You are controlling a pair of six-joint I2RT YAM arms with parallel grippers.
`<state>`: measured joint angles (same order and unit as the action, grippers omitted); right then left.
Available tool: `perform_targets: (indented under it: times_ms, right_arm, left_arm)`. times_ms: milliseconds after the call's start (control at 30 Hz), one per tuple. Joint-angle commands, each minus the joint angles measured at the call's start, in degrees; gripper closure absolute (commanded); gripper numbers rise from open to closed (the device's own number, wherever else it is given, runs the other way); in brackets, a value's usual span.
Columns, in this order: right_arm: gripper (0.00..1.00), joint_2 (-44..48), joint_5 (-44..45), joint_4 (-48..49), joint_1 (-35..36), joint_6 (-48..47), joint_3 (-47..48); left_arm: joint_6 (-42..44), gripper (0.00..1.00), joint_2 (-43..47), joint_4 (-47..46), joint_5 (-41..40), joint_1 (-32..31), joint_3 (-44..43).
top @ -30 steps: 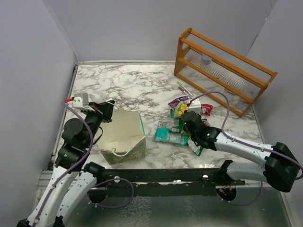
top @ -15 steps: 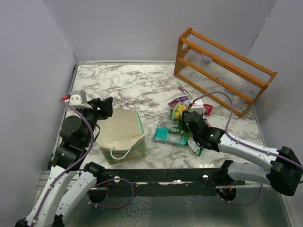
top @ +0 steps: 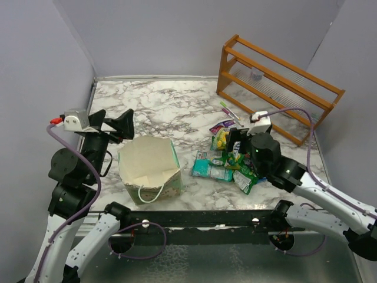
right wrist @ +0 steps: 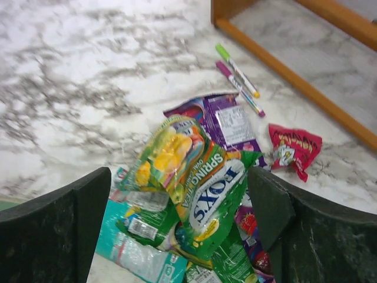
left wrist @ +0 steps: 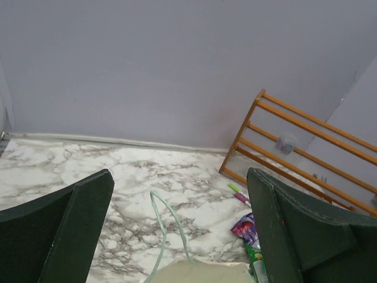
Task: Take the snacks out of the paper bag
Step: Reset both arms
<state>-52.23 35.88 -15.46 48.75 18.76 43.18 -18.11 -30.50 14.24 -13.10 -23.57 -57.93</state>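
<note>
The paper bag (top: 154, 172) stands open on the marble, and no packet shows in its cream inside. Its rim (left wrist: 200, 272) and thin handle (left wrist: 167, 223) sit low in the left wrist view. My left gripper (top: 112, 122) hovers open above the bag's far-left corner, holding nothing. The snacks (top: 227, 160) lie in a heap right of the bag: a green packet (right wrist: 219, 191) on top, a purple one (right wrist: 228, 121), a red one (right wrist: 294, 147) and a teal one (right wrist: 134, 254). Directly over the heap, my right gripper (top: 238, 147) is open and empty.
A wooden rack (top: 277, 88) stands at the back right, its lower rail (right wrist: 283, 59) just beyond the heap. Two pens (right wrist: 238, 78) lie between the rack and the snacks. Walls close off the left side and the back.
Both grippers have gone from shut to wide open. The left one has let go of the bag's handle and lifted up and left. The right one has risen from the heap.
</note>
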Motion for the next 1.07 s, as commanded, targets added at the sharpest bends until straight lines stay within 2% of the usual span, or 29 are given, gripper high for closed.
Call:
perform_targets:
  times_ms: [0, 167, 300, 567, 767, 1033]
  right_arm:
    - [0.01, 5.7, 2.9, -2.0, -0.1, -3.5, 7.3]
    - [0.01, 5.5, 5.3, -7.8, -0.1, -6.9, 21.3]
    - [0.01, 7.3, 1.6, -7.8, -0.1, -8.9, 29.4]
    - [0.01, 15.5, -5.1, 3.2, -0.1, -14.4, 31.7]
    - [0.01, 18.0, -6.8, 5.5, -0.1, -14.8, 34.4]
    - [0.01, 19.7, -5.6, 8.1, -0.1, -16.3, 33.3]
  left_arm:
    - [6.5, 0.01, -0.7, -1.1, -0.4, 0.3, -5.3]
    - [12.3, 0.01, -1.8, -2.0, -1.7, 0.3, -10.5]
    - [14.9, 0.01, -1.9, -3.3, -2.0, 0.3, -12.8]
    - [19.3, 0.01, -1.4, -3.3, -4.4, 0.3, -16.6]
    - [21.4, 0.02, -0.4, -4.0, -5.8, 0.3, -17.4]
    - [21.2, 0.03, -0.4, -3.8, -5.6, 0.3, -18.2]
